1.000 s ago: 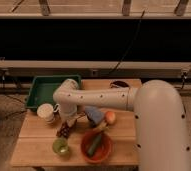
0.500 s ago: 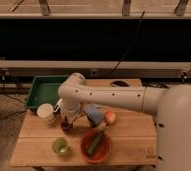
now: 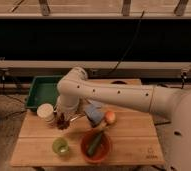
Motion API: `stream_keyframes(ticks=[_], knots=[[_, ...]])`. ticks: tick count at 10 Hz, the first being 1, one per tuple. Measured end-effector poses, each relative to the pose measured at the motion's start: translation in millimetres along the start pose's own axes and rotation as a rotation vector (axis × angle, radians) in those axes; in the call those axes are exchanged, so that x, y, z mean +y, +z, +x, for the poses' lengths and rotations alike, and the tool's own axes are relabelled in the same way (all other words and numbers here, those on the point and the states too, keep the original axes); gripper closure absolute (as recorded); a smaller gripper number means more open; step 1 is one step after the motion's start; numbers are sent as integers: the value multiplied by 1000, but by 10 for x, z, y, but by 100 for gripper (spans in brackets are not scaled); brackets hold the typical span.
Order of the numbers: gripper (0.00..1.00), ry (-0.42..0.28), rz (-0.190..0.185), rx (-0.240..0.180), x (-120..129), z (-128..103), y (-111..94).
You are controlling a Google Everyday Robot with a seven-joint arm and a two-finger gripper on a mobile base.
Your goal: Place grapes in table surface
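Elbow lifted higher, gripper (image 3: 65,116) well above table surface (image 3: 129,135), grapes (image 3: 62,121) held in jaws.

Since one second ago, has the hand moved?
Yes, it has risen: the hand is just right of the white cup, with the grapes.

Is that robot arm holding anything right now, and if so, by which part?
Yes, the grapes, between the gripper's fingers. The gripper is right at the grapes, well above the table surface.
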Motion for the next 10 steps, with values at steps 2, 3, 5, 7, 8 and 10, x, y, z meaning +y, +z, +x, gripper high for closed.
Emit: stream_keyframes(ticks=[2,3,5,7,8,10], knots=[[100,-23,21,-4,-90,-92,-160],[100,-31,26,-4,-102,-118,-187],[100,-43,31,-1,-128,-153,-198],[100,-50,35,3,-154,-178,-200],[100,-54,37,6,-162,-185,-203],[100,-53,38,6,-162,-186,-204]])
